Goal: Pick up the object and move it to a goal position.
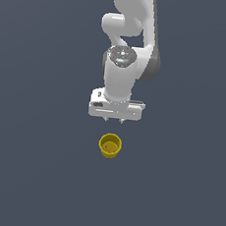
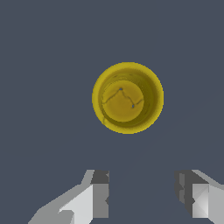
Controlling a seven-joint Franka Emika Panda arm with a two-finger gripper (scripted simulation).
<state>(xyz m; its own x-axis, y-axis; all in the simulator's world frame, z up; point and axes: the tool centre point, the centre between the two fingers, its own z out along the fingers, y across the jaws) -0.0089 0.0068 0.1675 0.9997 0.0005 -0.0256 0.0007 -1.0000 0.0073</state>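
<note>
A small mustard-yellow cup (image 1: 110, 146) stands upright on the flat dark grey-blue floor (image 1: 29, 175), mouth up, its thick rolled rim forming a full ring. In the exterior view it sits just past centre toward 6 o'clock, directly at 6 o'clock from the white gripper (image 1: 114, 120), with a strip of bare floor between them; nothing touches it. The Panda arm (image 1: 131, 33) comes down from 12 o'clock, wrist pointing at the floor.

In the wrist view the cup (image 2: 127, 97) is seen straight down its mouth: a round, lighter bottom with a thin dark jagged line across it. The two fingers (image 2: 99, 194) are spread wide apart, with only floor between them, and the cup lies clear of them. The gripper (image 2: 142, 194) is empty.
</note>
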